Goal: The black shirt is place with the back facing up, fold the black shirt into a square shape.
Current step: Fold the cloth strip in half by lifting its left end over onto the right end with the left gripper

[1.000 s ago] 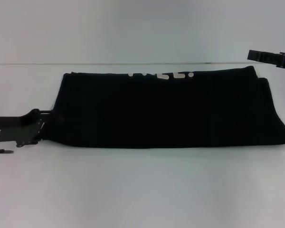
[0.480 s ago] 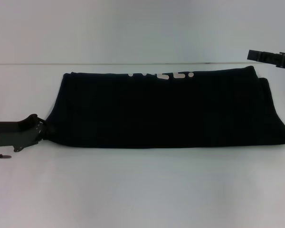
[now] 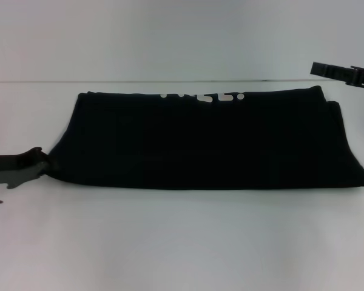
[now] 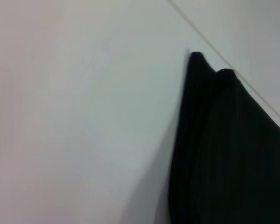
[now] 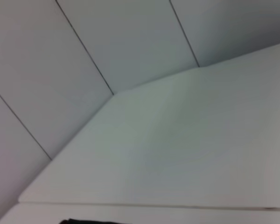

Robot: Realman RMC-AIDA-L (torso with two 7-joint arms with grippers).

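Observation:
The black shirt (image 3: pixel 206 142) lies on the white table (image 3: pixel 182 242) as a long flat band running left to right, with white lettering (image 3: pixel 203 96) along its far edge. My left gripper (image 3: pixel 30 165) sits low at the band's near-left corner, right against the cloth edge. Whether it holds the cloth does not show. In the left wrist view the black shirt (image 4: pixel 224 154) fills one side, with two cloth corners sticking out at its end. My right gripper (image 3: pixel 343 73) hovers beyond the band's far-right corner, apart from it.
A pale wall (image 3: pixel 182 36) rises behind the table's far edge (image 3: pixel 170 81). Bare tabletop lies in front of the band and to its left. The right wrist view shows table (image 5: pixel 177 149) and wall panels, with a sliver of black (image 5: pixel 84 221) at one edge.
My left gripper has drawn back leftward along the table, staying at the band's near-left corner. The band and right gripper have shifted slightly left.

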